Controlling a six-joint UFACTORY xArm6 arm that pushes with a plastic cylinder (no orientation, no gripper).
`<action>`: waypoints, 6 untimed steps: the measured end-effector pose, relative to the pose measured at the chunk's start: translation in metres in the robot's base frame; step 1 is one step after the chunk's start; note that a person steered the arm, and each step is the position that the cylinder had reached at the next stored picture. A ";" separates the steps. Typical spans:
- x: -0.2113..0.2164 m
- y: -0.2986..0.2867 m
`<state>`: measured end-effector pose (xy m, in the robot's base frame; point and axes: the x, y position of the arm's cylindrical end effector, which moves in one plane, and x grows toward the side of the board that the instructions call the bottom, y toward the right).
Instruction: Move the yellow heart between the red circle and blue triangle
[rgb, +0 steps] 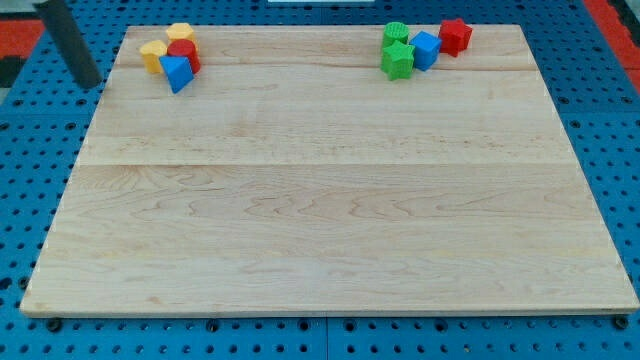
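Observation:
The yellow heart lies at the board's top-left corner, touching the left side of the red circle. The blue triangle sits just below the red circle, touching it. A second yellow block, shape unclear, sits above the red circle. My tip is off the wooden board, to the left of this cluster, over the blue pegboard, about two blocks' width from the yellow heart.
At the top right sits another cluster: a green round block, a green star-like block, a blue block and a red block. The wooden board rests on a blue pegboard.

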<state>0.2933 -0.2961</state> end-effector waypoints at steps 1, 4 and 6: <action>-0.029 0.023; -0.033 0.085; -0.013 0.089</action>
